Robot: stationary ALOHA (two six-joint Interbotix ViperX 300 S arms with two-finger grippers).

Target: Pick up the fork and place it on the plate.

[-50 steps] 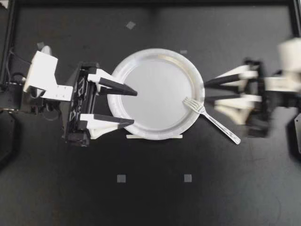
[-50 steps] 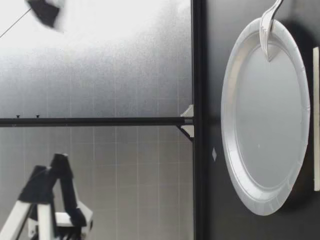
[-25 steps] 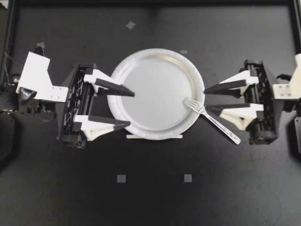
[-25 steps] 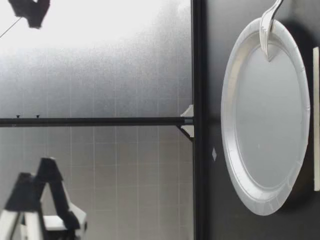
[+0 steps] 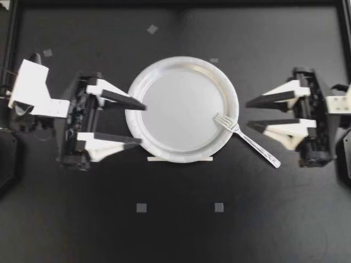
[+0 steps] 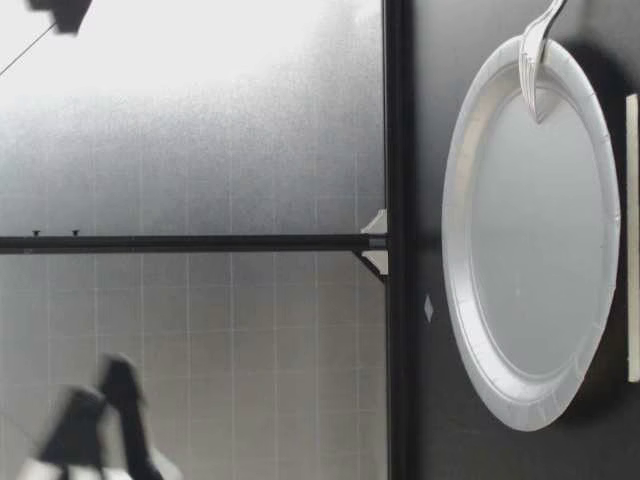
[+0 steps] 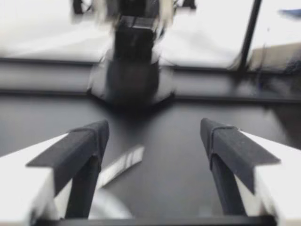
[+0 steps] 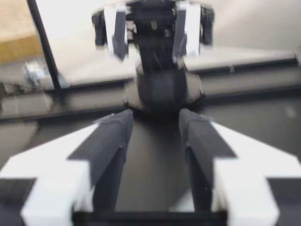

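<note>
The fork (image 5: 245, 139) lies half on its target: the tines are over the rim and on the plate (image 5: 175, 104), while the handle slants off onto the counter (image 5: 274, 219) toward my right arm. The low view shows the tines draped over the rim, so I judge the fork is propped on that edge rather than lying flat inside. I would not call the placement finished, since most of the handle is off the plate.

My right jaws stand apart and empty, much higher than the plate and above the handle's line, touching neither. That arm is the natural one to regrip, as the handle points its way. My left jaws are also apart and empty, their tips high over the plate's opposite edge. From there they could come down to brace the plate if I push the fork inward.

A thin white strip (image 5: 180, 159) lies against the plate's near edge, perhaps as a position marker.
</note>
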